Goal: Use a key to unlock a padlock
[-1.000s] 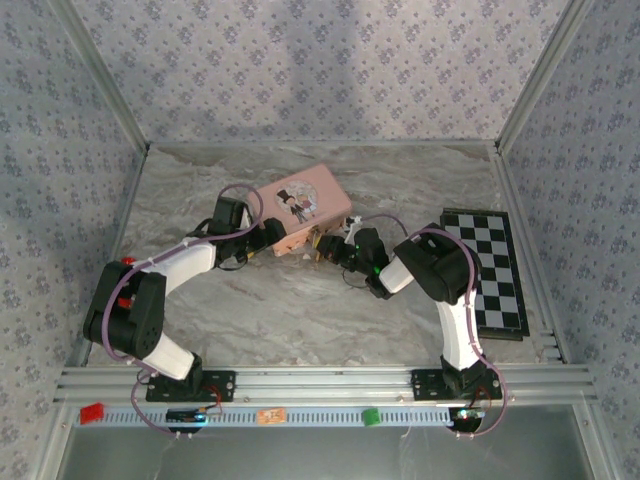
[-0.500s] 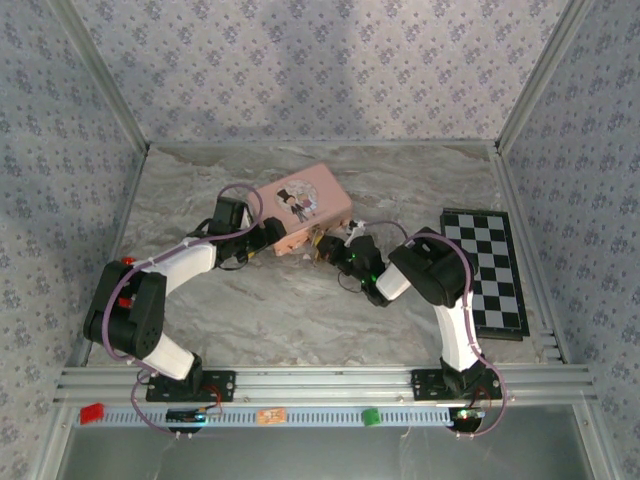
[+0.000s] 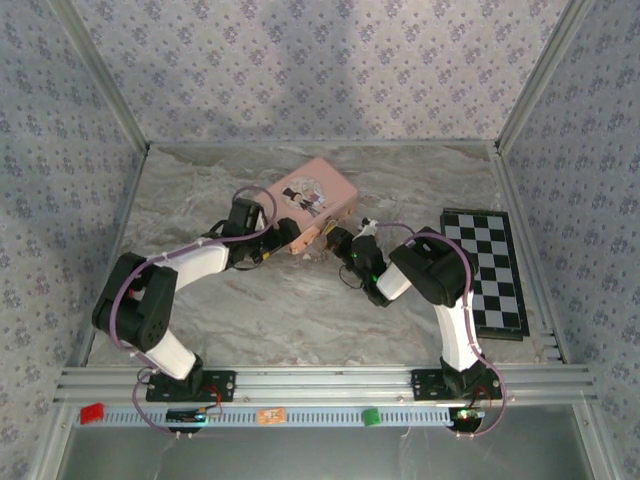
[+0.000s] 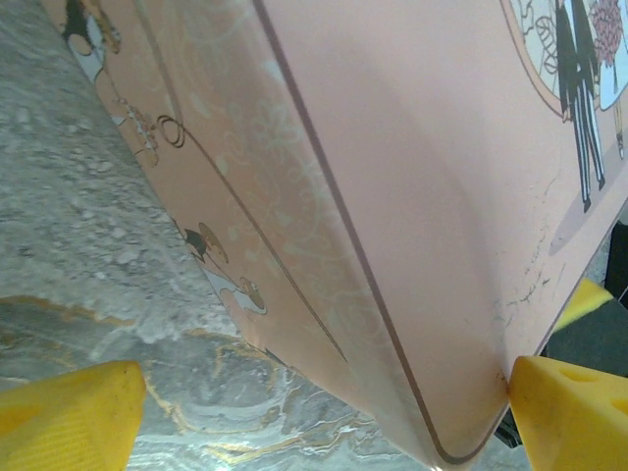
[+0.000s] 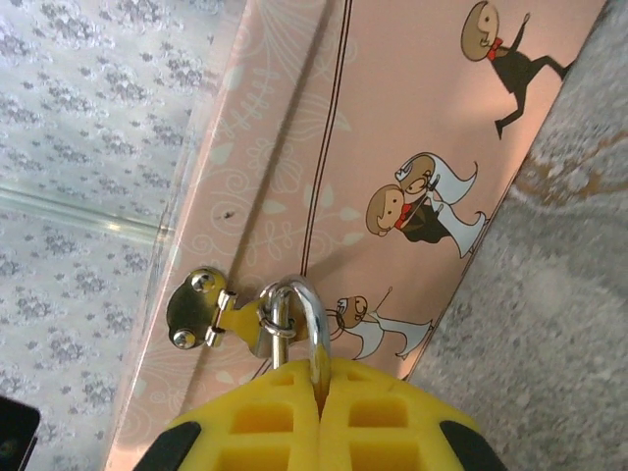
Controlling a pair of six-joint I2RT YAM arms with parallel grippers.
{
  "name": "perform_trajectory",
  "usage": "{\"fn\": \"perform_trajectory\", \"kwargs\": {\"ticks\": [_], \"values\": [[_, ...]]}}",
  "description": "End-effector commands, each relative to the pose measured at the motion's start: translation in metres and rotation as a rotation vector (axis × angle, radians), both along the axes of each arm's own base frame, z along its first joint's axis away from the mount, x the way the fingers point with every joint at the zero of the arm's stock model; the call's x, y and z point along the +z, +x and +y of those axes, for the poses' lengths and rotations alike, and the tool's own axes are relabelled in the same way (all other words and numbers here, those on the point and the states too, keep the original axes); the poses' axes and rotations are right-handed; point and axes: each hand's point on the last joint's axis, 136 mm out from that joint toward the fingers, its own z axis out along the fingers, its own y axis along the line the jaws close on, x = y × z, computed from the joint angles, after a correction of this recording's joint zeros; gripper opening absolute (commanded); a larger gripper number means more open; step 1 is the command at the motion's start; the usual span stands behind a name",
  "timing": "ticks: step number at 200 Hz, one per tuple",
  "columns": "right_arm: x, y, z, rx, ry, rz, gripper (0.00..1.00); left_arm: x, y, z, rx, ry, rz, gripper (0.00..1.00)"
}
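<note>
Robot test cell, laboratory type. Grey floral-patterned wall panels (image 3: 320,70) are enclosing three sides. A silver aluminium frame rail (image 3: 330,383) is running along the near edge, carrying a black-and-white robot arm at left (image 3: 195,263) and its twin at right (image 3: 458,335). A grey marble-patterned tabletop (image 3: 290,320) is serving as the work surface, and a black-and-white chequered board (image 3: 492,268) is lying on it.

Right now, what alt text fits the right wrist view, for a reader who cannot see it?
The yellow right gripper, shut, pinches the padlock by its silver shackle, which passes through a metal hasp on a pink tin printed with cartoon couples. Marble table lies at the right.
</note>
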Motion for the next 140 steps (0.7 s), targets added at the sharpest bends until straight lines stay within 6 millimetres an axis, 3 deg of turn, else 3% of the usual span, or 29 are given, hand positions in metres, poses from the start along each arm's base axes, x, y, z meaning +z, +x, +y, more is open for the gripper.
{"fn": "perform_trajectory", "kwargs": {"ticks": [1, 68, 114, 140], "values": [[0.055, 0.025, -0.015, -0.121, 0.133, -0.139, 0.00, 0.001, 0.003, -0.009, -0.006, -0.011, 0.009, 0.95], [0.073, 0.046, -0.033, -0.191, 0.175, -0.175, 0.00, -0.003, 0.005, -0.015, -0.004, -0.005, 0.016, 0.95], [0.065, 0.048, -0.047, -0.212, 0.145, -0.158, 0.00, -0.002, 0.005, -0.013, -0.001, 0.010, 0.010, 0.95], [0.060, 0.039, -0.055, -0.186, 0.071, -0.122, 0.00, 0.001, 0.005, -0.009, -0.003, 0.025, 0.000, 0.95]]}}
